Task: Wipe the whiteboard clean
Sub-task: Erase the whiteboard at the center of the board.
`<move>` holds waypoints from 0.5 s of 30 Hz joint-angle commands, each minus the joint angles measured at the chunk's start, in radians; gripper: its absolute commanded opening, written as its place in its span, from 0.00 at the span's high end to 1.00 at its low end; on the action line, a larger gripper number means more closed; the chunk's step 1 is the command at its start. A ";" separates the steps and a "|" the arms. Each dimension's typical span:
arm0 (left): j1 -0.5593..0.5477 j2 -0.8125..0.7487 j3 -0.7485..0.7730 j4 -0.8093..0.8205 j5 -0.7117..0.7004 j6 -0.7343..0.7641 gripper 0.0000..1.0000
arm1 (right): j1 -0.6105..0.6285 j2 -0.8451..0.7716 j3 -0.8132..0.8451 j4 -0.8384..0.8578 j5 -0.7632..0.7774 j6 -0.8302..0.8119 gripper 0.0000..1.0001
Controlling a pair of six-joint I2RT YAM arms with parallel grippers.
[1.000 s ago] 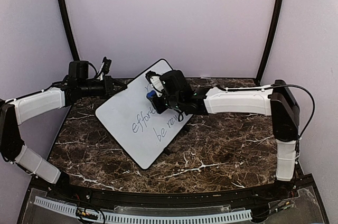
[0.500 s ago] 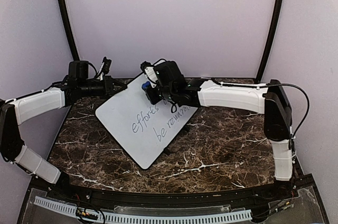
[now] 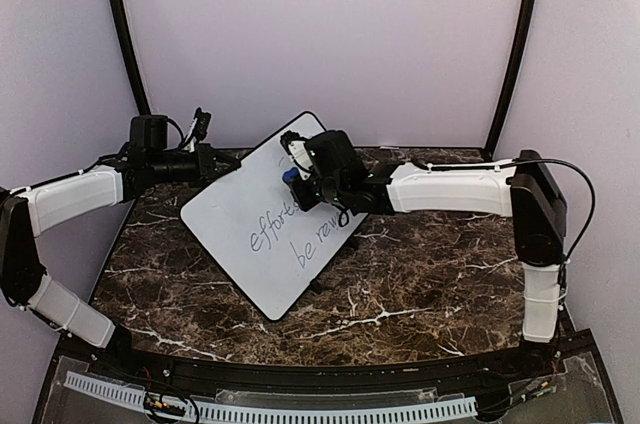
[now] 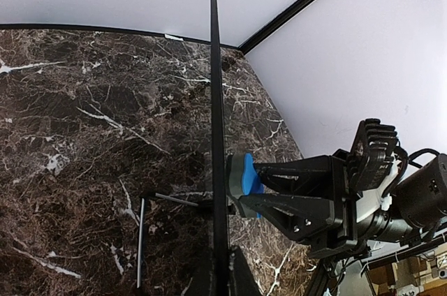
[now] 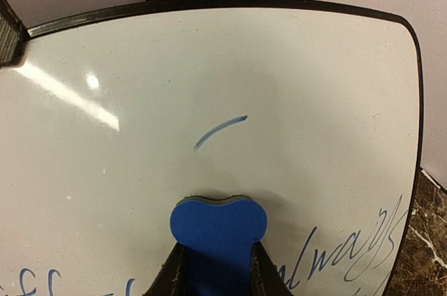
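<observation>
The whiteboard [image 3: 235,224] stands tilted on the marble table with blue handwriting [image 3: 300,229] across its lower half. My left gripper [image 3: 207,165] is shut on the board's left rim; in the left wrist view its fingers clamp the edge-on whiteboard [image 4: 218,121] at the left gripper [image 4: 225,275]. My right gripper [image 3: 297,184] is shut on a blue eraser [image 3: 289,179] pressed flat against the board. The right wrist view shows the eraser [image 5: 218,230] between the right gripper [image 5: 218,271] fingers, with the whiteboard [image 5: 209,52] bearing one short blue stroke [image 5: 220,130] just above it.
A thin metal wire stand [image 4: 142,240] props the board from behind. A small black foot [image 3: 318,286] shows at the board's near edge. Black frame posts [image 3: 122,29] rise at the back corners against the lilac walls. The right arm [image 3: 450,189] stretches across the table's back.
The right gripper swept the eraser up toward the board's far corner, then came back down to about where it started. The left arm and the board stayed still.
</observation>
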 commanded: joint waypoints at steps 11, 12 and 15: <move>-0.013 -0.064 0.007 0.083 0.090 0.017 1.00 | -0.020 0.137 0.220 -0.097 0.030 -0.026 0.80; -0.013 -0.065 0.006 0.083 0.089 0.018 1.00 | -0.025 0.146 0.237 -0.102 0.029 -0.025 0.80; -0.013 -0.065 0.008 0.081 0.089 0.020 1.00 | -0.032 0.147 0.235 -0.098 0.020 -0.023 0.80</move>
